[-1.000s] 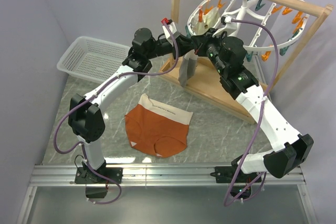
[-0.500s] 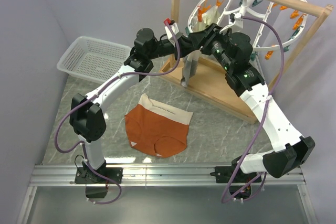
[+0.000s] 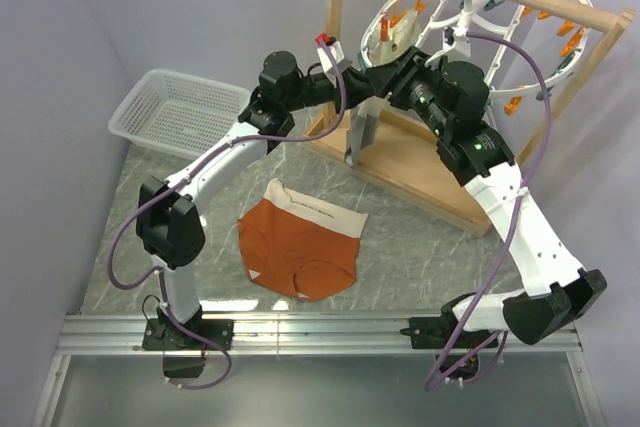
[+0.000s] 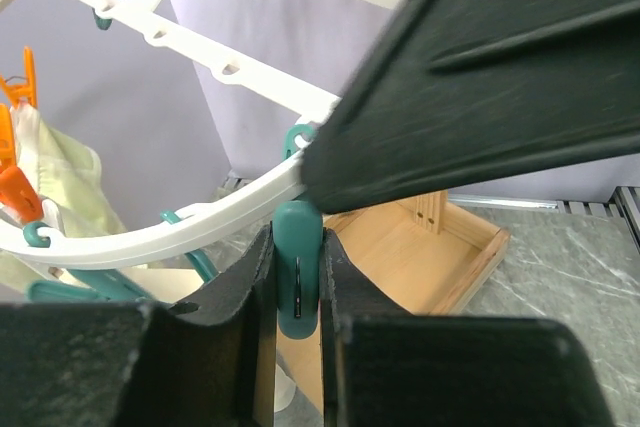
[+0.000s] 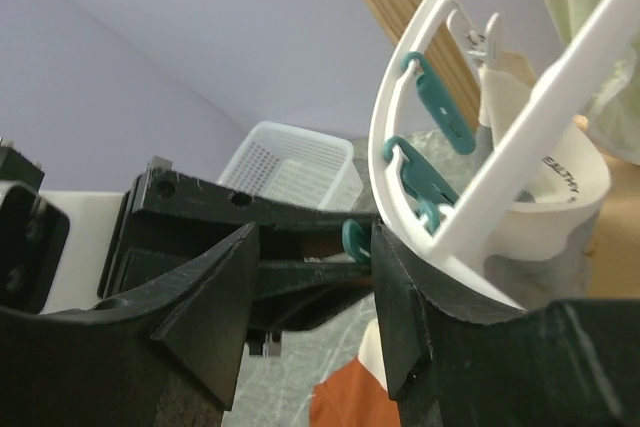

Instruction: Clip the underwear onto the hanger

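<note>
With the underwear (image 3: 300, 247) lying flat on the table (image 3: 420, 247), well apart from the hanger (image 4: 180, 227), only a teal pin (image 4: 297, 247) is clamped by the left gripper (image 4: 297, 292), the right gripper (image 5: 310, 277) opening by the rim, so the underwear likely still has to be fetched.

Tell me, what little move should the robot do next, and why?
Probably the left hand should pull the pin to turn the hanger. The underwear lies flat on the table, in no hand. The left hand pinches a teal clothespin on the hanger, and the right hand is open near the ring, so it seems the free one.
</note>
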`<move>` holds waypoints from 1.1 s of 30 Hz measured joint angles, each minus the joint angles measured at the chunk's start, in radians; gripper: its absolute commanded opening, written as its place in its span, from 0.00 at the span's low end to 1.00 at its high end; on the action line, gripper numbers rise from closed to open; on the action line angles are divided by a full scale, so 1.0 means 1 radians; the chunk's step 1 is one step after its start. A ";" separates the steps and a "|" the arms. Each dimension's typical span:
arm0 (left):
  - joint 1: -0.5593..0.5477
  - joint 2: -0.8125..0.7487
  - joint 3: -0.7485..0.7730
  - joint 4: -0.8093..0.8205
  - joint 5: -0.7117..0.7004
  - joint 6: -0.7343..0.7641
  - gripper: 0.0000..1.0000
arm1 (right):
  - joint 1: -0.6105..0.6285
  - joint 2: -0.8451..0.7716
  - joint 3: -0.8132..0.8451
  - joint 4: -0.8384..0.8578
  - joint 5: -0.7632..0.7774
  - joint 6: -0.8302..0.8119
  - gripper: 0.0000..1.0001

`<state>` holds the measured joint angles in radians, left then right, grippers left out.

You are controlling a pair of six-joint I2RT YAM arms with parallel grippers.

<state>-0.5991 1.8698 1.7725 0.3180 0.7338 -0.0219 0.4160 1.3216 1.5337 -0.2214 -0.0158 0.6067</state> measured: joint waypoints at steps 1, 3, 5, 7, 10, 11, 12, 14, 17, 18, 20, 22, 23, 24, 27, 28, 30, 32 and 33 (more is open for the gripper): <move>0.000 0.003 0.004 -0.003 -0.001 0.000 0.00 | 0.000 -0.009 0.000 -0.014 0.008 -0.005 0.56; 0.000 0.009 0.010 -0.005 -0.001 0.000 0.00 | 0.000 -0.019 0.005 -0.044 0.021 -0.016 0.56; 0.000 0.010 0.011 -0.006 -0.001 0.000 0.00 | 0.000 -0.026 0.006 -0.066 0.030 -0.028 0.56; 0.001 0.011 0.018 -0.010 -0.001 -0.002 0.00 | -0.001 -0.027 0.006 -0.095 0.037 -0.040 0.57; 0.004 0.011 0.023 -0.009 0.005 -0.015 0.00 | -0.002 -0.027 0.003 -0.110 0.042 -0.055 0.58; 0.005 0.011 0.022 0.001 0.010 -0.022 0.00 | -0.002 -0.027 0.002 -0.112 0.043 -0.058 0.58; 0.006 0.011 0.008 0.038 0.016 -0.028 0.00 | -0.002 -0.027 -0.004 -0.109 0.044 -0.063 0.59; 0.008 0.003 -0.056 0.146 0.024 -0.046 0.00 | -0.002 -0.028 -0.018 -0.099 0.043 -0.069 0.61; 0.009 -0.003 -0.158 0.307 0.024 -0.054 0.00 | -0.002 -0.029 -0.053 -0.081 0.034 -0.074 0.63; 0.009 -0.003 -0.172 0.334 0.022 -0.055 0.00 | -0.002 -0.028 -0.066 -0.069 0.034 -0.077 0.63; 0.009 -0.003 -0.192 0.392 0.021 -0.058 0.00 | -0.003 -0.027 -0.079 -0.048 0.034 -0.084 0.63; 0.010 -0.003 -0.206 0.452 0.018 -0.059 0.00 | -0.002 -0.027 -0.083 -0.023 0.025 -0.090 0.63; 0.010 -0.003 -0.216 0.480 0.014 -0.058 0.00 | -0.002 -0.027 -0.084 -0.010 0.020 -0.097 0.63; 0.010 -0.003 -0.224 0.503 0.011 -0.058 0.00 | -0.002 -0.027 -0.087 0.000 0.015 -0.103 0.63; 0.010 0.000 -0.243 0.556 0.003 -0.057 0.00 | 0.000 -0.027 -0.101 0.028 0.003 -0.118 0.63; 0.010 0.004 -0.245 0.564 0.002 -0.057 0.00 | 0.000 -0.027 -0.109 0.042 0.000 -0.127 0.63; 0.010 0.014 -0.245 0.585 0.002 -0.058 0.00 | 0.000 -0.027 -0.124 0.065 -0.004 -0.137 0.62; 0.010 0.025 -0.245 0.604 0.002 -0.059 0.00 | -0.001 -0.027 -0.137 0.086 -0.011 -0.150 0.62; 0.010 0.031 -0.245 0.615 0.002 -0.061 0.00 | -0.001 -0.027 -0.145 0.102 -0.016 -0.158 0.62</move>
<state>-0.5896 1.9007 1.5280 0.9329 0.7361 -0.0834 0.4149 1.2945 1.3888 -0.1196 -0.0319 0.4492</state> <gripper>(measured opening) 0.190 0.623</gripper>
